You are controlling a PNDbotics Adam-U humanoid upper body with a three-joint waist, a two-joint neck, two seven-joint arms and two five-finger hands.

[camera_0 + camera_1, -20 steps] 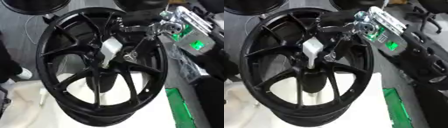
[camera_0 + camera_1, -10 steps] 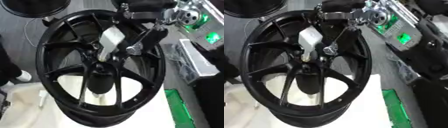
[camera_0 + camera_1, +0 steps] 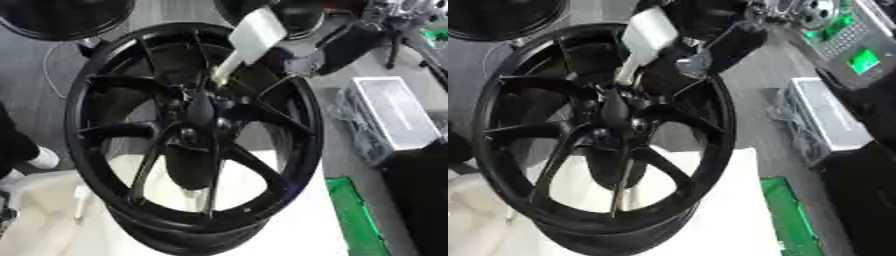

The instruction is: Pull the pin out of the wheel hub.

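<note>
A large black wheel [image 3: 105, 115] stands tilted on a white surface, its spokes meeting at the hub [image 3: 198, 114]. The pin [image 3: 252, 34] has a pale blocky handle and a thin shaft that slants down to the left, ending just above the hub; I cannot tell whether its tip still touches. My right hand [image 3: 715, 37] comes in from the upper right, black, and is curled against the pin's handle near the wheel's upper rim. My left hand shows in neither view.
The dark rim [image 3: 188, 242] below is the back of the same wheel. Right of it are a silver box [image 3: 394, 120], a green basket [image 3: 354, 215] and my right arm's wrist with green lights [image 3: 861, 59]. Another black wheel [image 3: 61, 15] sits at top left.
My right hand has risen toward the wheel's upper rim with the pin, whose handle has drawn up and away from the hub. The view has also shifted.
</note>
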